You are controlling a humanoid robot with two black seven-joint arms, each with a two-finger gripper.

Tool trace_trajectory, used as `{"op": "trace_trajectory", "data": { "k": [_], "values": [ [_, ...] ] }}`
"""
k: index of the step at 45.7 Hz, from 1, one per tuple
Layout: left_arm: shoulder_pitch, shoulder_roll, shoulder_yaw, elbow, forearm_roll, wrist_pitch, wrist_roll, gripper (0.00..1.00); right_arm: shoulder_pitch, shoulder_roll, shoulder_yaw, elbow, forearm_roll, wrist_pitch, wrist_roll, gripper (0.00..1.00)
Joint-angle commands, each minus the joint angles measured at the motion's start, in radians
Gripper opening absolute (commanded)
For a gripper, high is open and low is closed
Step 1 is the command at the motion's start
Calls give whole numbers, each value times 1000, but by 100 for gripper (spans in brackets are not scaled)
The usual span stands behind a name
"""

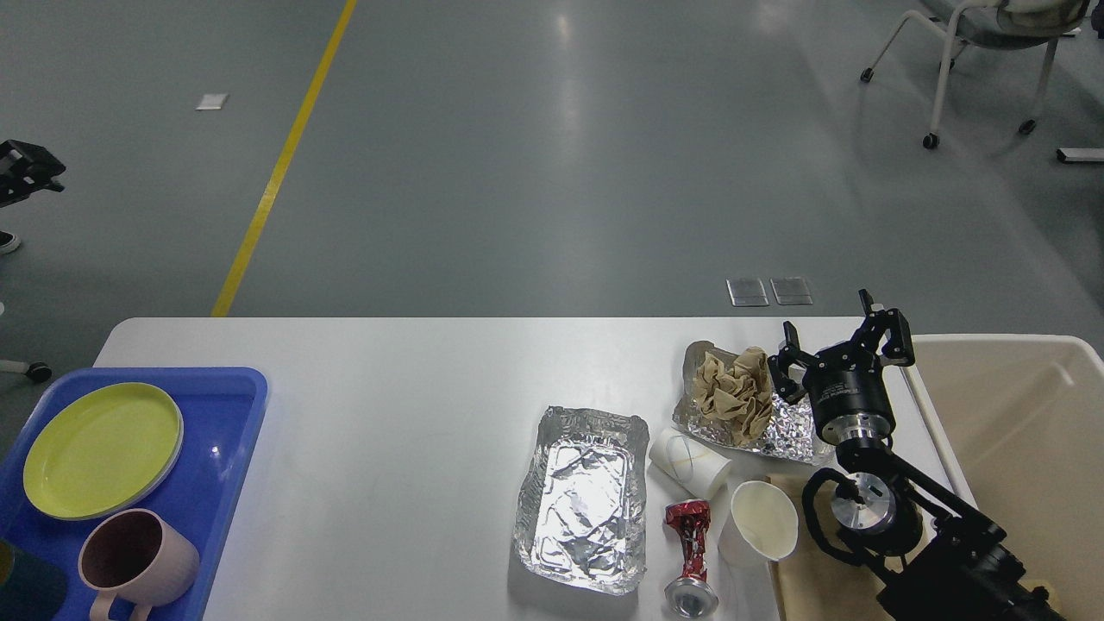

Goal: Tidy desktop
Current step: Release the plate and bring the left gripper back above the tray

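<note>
You have a bright, evenly lit and sharp picture. Overhead lamps leave soft pale glare streaks on the grey floor (569, 129) and hard glints on the foil tray (583, 498). Shadows on the desktop (414, 388) are faint and short, with no blur.

Glossy grey floor (552, 155), yellow line (280, 164), wheeled chair (975, 52) far right.
</note>
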Motion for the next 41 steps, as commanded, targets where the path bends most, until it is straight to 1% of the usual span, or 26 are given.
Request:
{"op": "trace_trajectory", "data": {
  "k": [1,6,10,12,18,22,24,27,32,34,36,39,41],
  "values": [
    [5,84,-292,-61,0,-64,0,96,0,0,0,0,0,0,1,100],
    [88,108,-549,-61,0,-72,1,96,0,0,0,0,0,0,0,100],
    [163,111,-741,-61,-1,-73,-17,96,0,0,0,0,0,0,1,100],
    [236,105,-833,-57,-1,-72,-28,96,0,0,0,0,0,0,0,100],
    [390,70,-1172,-63,-4,-84,-115,96,0,0,0,2,0,0,0,100],
    [511,25,-1352,-60,-6,-139,-146,96,0,0,0,2,0,0,1,100],
    [562,-1,-1427,-60,-6,-141,-157,96,0,0,0,2,0,0,0,100],
    [612,-68,-1547,-50,-6,-110,-157,96,0,0,0,2,0,0,0,100],
    [684,-185,-1735,-46,-14,-10,-163,96,0,0,0,2,0,0,0,100],
    [724,-228,-1827,-46,-8,16,-163,96,0,0,0,2,0,0,0,100],
    [769,-270,-1901,-46,-3,30,-163,96,0,0,1,2,0,0,0,100],
    [822,-332,-1969,-46,14,30,-164,96,0,0,0,2,0,0,0,100],
    [850,-375,-2010,-46,34,28,-174,96,0,0,0,2,0,0,0,100]
  ]
}}
